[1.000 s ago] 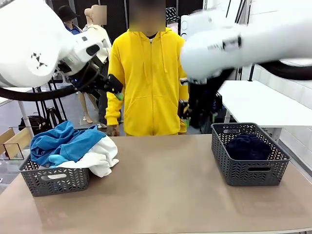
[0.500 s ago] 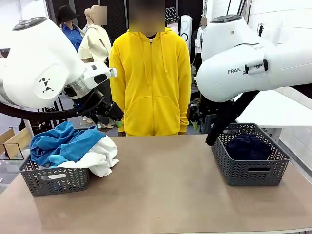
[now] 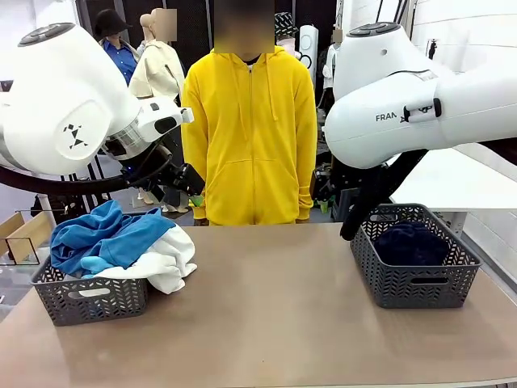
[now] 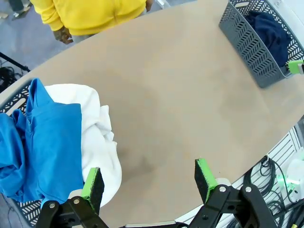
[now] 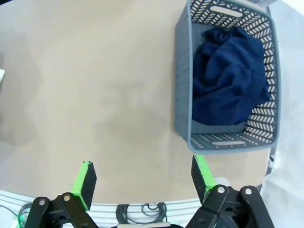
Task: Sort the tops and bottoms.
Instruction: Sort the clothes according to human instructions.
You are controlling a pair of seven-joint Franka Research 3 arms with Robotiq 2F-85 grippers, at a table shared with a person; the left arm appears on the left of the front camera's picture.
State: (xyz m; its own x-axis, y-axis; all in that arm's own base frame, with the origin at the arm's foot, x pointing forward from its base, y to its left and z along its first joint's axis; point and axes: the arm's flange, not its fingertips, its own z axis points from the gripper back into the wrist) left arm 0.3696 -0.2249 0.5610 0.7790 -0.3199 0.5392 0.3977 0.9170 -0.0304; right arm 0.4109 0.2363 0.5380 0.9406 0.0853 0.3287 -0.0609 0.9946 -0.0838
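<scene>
Here the tops sit heaped in the left basket (image 3: 89, 299): bright blue garments (image 3: 105, 236) rumpled on top, and a soft white shirt (image 3: 166, 263) spilling over the basket's rim toward the table's middle — its folds hang loose down the side. In the left wrist view the blue cloth (image 4: 45, 142) lies partly over the white shirt (image 4: 97, 137), creased and bunched. The bottoms — one very dark navy garment (image 3: 412, 242) — lie crumpled inside the right basket (image 3: 412, 283), well apart from the tops; from above its folds (image 5: 230, 83) fill most of the basket (image 5: 183, 95). The left gripper (image 4: 149, 178) hangs high over the bare table (image 4: 180, 90), jaws spread wide and holding nothing. The right gripper (image 5: 145, 178) is likewise wide and empty.
</scene>
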